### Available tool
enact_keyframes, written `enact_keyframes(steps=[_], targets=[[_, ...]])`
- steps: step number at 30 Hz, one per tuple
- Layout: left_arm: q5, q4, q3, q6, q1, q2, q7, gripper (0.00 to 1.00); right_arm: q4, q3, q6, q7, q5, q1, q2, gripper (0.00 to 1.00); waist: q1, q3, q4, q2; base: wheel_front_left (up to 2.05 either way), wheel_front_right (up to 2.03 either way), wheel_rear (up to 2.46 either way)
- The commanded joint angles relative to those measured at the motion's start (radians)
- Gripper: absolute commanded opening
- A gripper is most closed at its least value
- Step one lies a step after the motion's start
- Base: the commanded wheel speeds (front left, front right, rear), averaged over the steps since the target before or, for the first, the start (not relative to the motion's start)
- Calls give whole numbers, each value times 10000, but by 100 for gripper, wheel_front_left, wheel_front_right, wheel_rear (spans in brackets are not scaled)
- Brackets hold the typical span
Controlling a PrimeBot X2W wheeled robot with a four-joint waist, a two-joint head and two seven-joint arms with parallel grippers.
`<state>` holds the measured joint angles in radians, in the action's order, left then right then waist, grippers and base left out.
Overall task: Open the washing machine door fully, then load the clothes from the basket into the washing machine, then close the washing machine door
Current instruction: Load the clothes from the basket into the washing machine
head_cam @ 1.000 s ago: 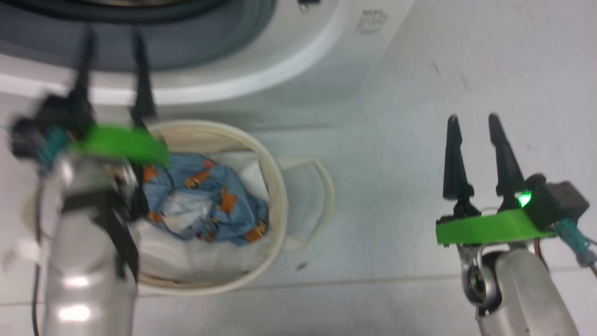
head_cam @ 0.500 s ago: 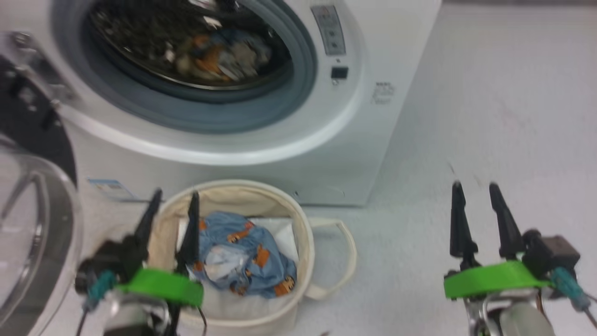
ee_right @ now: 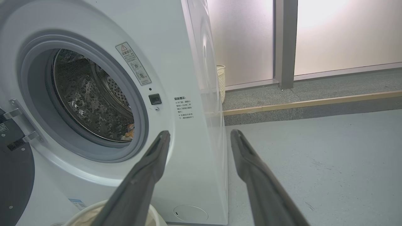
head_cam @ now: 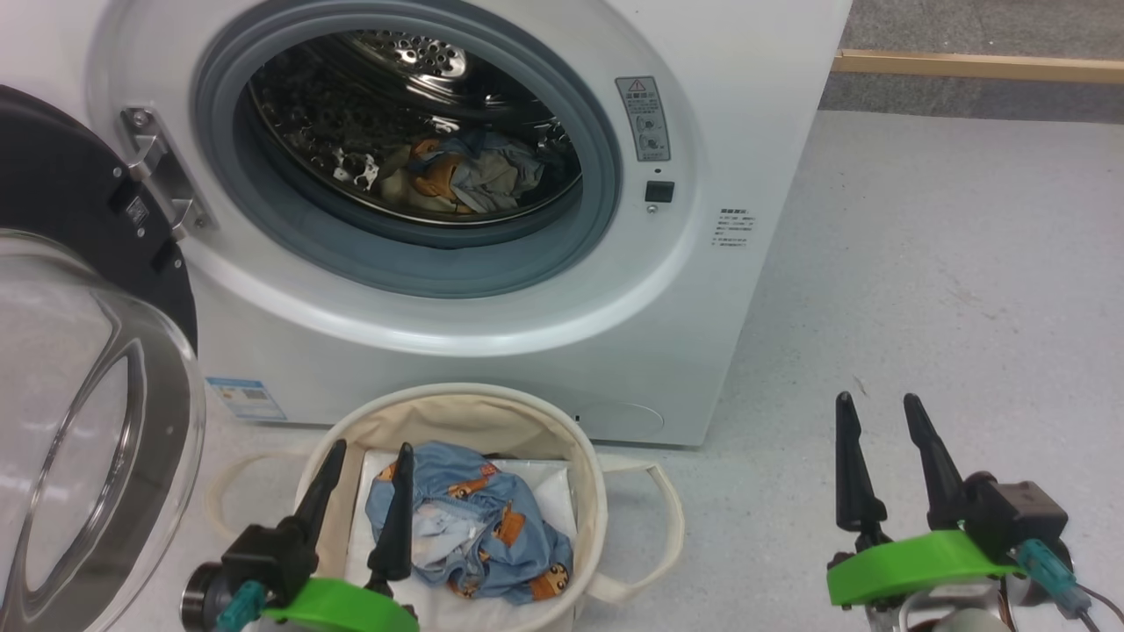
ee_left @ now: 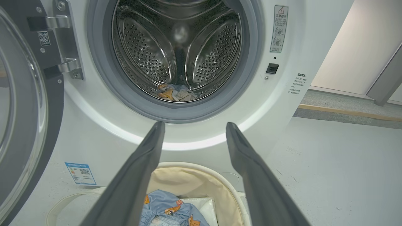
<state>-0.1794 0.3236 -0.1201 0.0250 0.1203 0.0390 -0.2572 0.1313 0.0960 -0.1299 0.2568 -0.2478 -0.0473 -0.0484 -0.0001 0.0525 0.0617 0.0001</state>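
The clothes (head_cam: 479,527) lie in the basket (head_cam: 474,420); left claw (head_cam: 371,445) over its rim and right claw (head_cam: 878,397) gape wide, empty

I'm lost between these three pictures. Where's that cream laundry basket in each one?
Head view: cream basket at bottom centre, before the washing machine.
Left wrist view: basket at bottom centre, framed by the left end effector.
Right wrist view: basket rim at the bottom left corner.
Shared landmark: black square latch slot right of the drum.

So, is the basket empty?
No, a blue garment with orange prints lies in the basket, on a white sheet.
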Motion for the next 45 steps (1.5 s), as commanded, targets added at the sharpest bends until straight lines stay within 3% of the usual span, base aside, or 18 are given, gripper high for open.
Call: enact_keyframes(steps=[1, 15, 23, 28, 30, 40, 45], targets=[[0, -375, 230, -97, 277, 113, -45, 100, -286, 252, -8, 49, 38, -55, -18, 100, 1, -3, -16, -1, 0, 0, 0], [-59, -188, 210, -236, 465, 113, -45, 100, -324, 266, -8, 49, 9, -216, -18, 100, 1, 342, -106, -1, 0, 0, 0], [298, 912, 203, -145, 1068, 130, -45, 100, -537, 265, -8, 49, 184, -397, -18, 100, 1, 993, -267, -1, 0, 0, 0], [672, 2618, -7, 16, 2053, 255, -45, 100, -903, 192, -8, 49, 399, -683, -18, 100, 1, 2055, -405, -1, 0, 0, 0], [747, 3926, -89, 99, 3017, 266, -45, 100, -1200, 131, -8, 49, 560, -911, -18, 100, 1, 2914, -468, -1, 0, 0, 0], [1307, 7751, -527, -191, 6097, 372, -46, 100, -2618, 174, -8, 49, 896, -1849, -18, 100, 1, 5749, -781, -1, 0, 0, 0], [1520, 8886, -779, -339, 7399, 417, -46, 100, -3258, 165, -8, 49, 1123, -2203, -18, 100, 1, 7033, -829, -1, 0, 0, 0]])
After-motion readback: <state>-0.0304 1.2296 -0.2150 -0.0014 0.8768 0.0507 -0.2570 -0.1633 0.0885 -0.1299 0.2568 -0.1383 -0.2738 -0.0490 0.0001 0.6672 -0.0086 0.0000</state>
